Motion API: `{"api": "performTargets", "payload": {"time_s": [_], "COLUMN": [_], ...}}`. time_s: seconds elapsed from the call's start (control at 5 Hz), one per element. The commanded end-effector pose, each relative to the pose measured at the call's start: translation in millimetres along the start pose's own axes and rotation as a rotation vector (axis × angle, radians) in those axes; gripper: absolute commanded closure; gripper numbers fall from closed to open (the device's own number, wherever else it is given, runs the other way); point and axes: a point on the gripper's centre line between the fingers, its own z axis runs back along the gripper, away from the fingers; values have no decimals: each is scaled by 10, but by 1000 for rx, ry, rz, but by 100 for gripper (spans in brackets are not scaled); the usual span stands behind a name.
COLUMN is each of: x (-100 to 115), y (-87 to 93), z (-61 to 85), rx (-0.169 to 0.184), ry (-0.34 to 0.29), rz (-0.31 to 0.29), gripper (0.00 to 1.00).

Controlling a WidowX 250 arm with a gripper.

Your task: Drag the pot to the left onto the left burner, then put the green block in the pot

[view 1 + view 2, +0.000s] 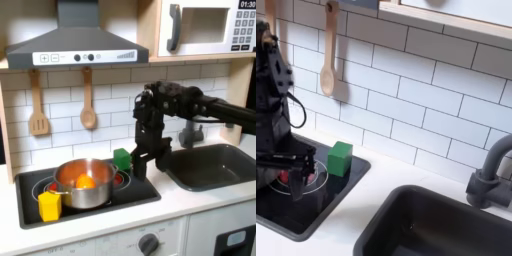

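The silver pot (72, 176) stands on the black cooktop (140, 192), left of middle in the first exterior view, with an orange round piece (86, 182) inside it. Red rings of the left burner (44, 187) peek out beside the pot. The green block (122, 159) (340, 158) sits at the cooktop's back edge, by the tiled wall. My gripper (139, 162) (286, 160) hangs just right of the block in the first exterior view, apart from it. It looks open, with nothing between its fingers.
A yellow cup-like piece (49, 205) stands on the cooktop's front left corner. The other burner's red rings (306, 178) lie left of my gripper. A dark sink (215, 165) with a faucet (488, 178) lies to the right. Wooden utensils (88, 105) hang on the wall.
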Motion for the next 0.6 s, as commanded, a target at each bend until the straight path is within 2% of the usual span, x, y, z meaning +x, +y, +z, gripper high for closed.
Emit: {"api": "performTargets", "payload": {"time_s": [0.0,0.2,0.4], "x": [129,221,342], "y": [-23,-33,-130], "z": [-91,-194,-217], "rx": [-6,7,1], "ry": [6,26,21], "rz": [10,19,18], "gripper": [0,0,0]}}
